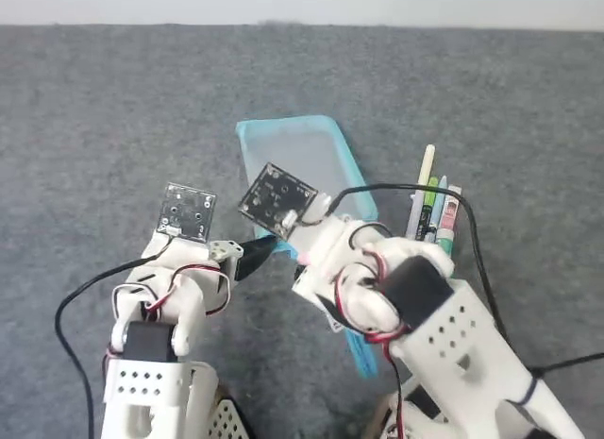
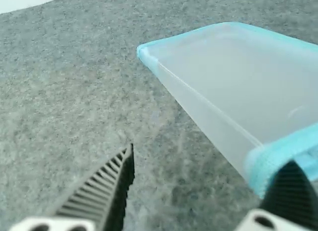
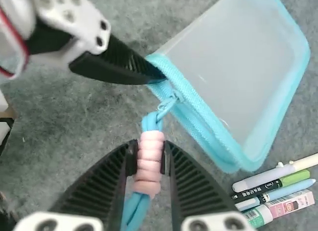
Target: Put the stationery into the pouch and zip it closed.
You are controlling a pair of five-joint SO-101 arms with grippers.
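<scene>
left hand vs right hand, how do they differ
The left hand is open; the right hand is shut on the pink zipper pull. The left hand has one finger against the pouch corner; the right hand touches only the pull. Both are at the pouch's zipper end.

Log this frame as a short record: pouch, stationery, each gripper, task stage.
container: translucent blue-trimmed pouch, zipper end lifted off grey table
items: pens beside the pouch, outside it
right arm: right gripper shut on pink zip pull
left arm: left gripper open, one finger at the pouch's corner
stage: pens not yet in the pouch
</scene>
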